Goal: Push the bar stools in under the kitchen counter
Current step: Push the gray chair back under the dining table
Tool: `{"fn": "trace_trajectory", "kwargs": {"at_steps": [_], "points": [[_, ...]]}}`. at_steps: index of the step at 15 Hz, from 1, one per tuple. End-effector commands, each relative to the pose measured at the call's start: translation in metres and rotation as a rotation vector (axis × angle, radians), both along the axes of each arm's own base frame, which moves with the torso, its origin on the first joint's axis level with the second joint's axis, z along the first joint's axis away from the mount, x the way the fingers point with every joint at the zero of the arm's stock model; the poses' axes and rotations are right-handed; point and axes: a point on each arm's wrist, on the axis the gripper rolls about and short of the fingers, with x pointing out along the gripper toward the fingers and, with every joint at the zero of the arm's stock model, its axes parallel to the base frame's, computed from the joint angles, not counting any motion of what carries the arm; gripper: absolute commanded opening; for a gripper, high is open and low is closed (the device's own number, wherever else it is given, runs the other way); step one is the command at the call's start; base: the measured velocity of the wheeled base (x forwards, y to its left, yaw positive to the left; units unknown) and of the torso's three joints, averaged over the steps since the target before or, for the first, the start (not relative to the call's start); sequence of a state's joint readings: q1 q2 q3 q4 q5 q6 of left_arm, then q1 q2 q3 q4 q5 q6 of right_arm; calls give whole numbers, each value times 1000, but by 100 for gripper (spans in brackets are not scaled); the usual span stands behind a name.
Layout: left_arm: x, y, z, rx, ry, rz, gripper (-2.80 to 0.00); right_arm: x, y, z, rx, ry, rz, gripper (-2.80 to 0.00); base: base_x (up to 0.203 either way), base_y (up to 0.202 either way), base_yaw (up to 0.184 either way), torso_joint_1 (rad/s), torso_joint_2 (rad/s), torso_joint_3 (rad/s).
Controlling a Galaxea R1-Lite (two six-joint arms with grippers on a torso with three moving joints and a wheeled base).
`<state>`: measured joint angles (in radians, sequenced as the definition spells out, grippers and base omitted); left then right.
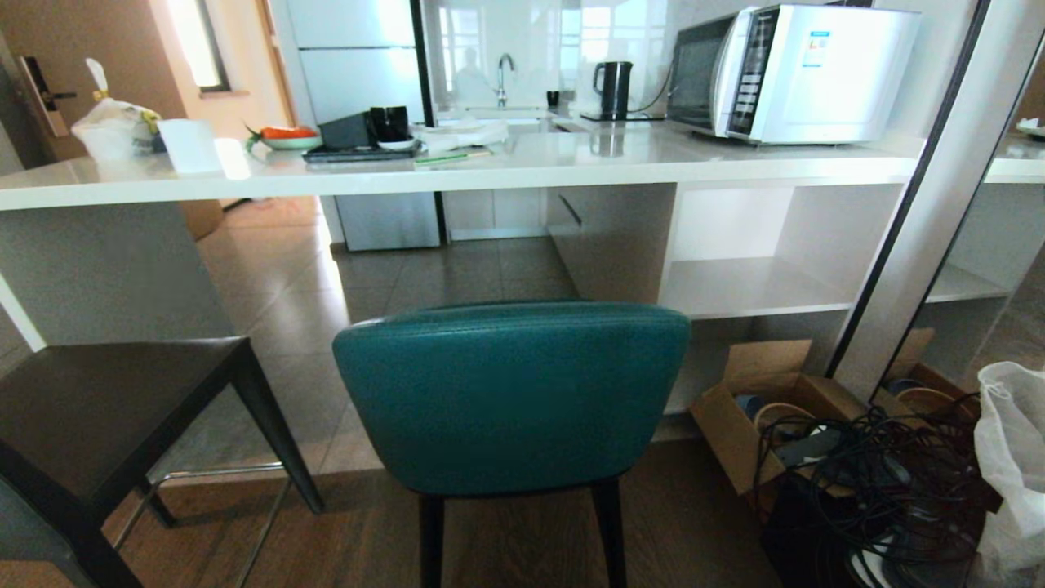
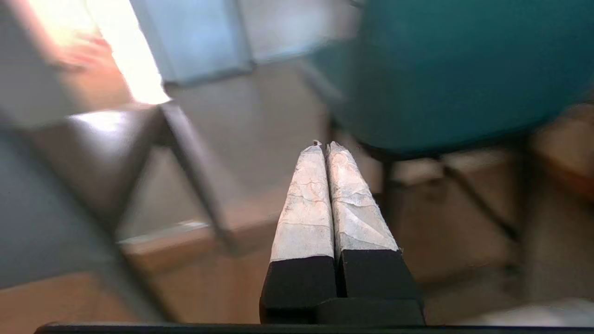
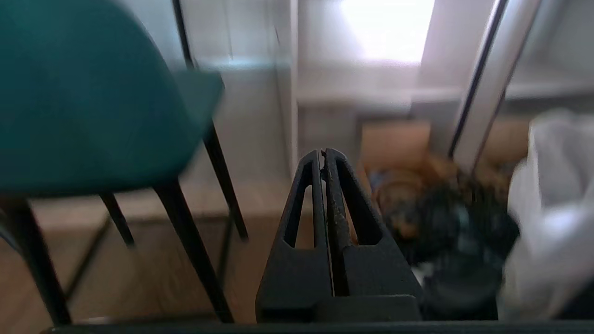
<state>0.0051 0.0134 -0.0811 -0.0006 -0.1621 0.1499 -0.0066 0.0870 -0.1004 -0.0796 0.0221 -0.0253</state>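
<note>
Teal stool [image 1: 510, 396] stood just short of the worktop [image 1: 490, 167], grey stool [image 1: 106, 408] left of it. Left pincer [image 2: 325, 146] and right pincer [image 3: 323, 153] were both closed, empty. Risk: an off-centre shove could swing the teal stool into the cardboard box [image 1: 755, 408].
</note>
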Motion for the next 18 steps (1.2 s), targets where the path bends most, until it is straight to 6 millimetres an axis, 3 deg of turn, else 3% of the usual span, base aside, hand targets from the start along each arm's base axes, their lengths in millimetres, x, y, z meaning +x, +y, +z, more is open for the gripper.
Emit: {"fn": "trace_trajectory", "kwargs": {"at_steps": [1,5,13,18], "points": [[4,1,-11,13,-23,43,-280,2,0,-32,4,21,-15,-280,0,0,0,0,0,0],[6,3,-24,-17,79,134,-280,2,-1,-38,11,52,-23,-280,0,0,0,0,0,0],[6,3,-24,-40,77,136,-280,2,-1,-38,53,48,-33,-280,0,0,0,0,0,0],[6,4,-23,-158,80,155,-280,2,-1,-38,53,48,-33,-280,0,0,0,0,0,0]]}}
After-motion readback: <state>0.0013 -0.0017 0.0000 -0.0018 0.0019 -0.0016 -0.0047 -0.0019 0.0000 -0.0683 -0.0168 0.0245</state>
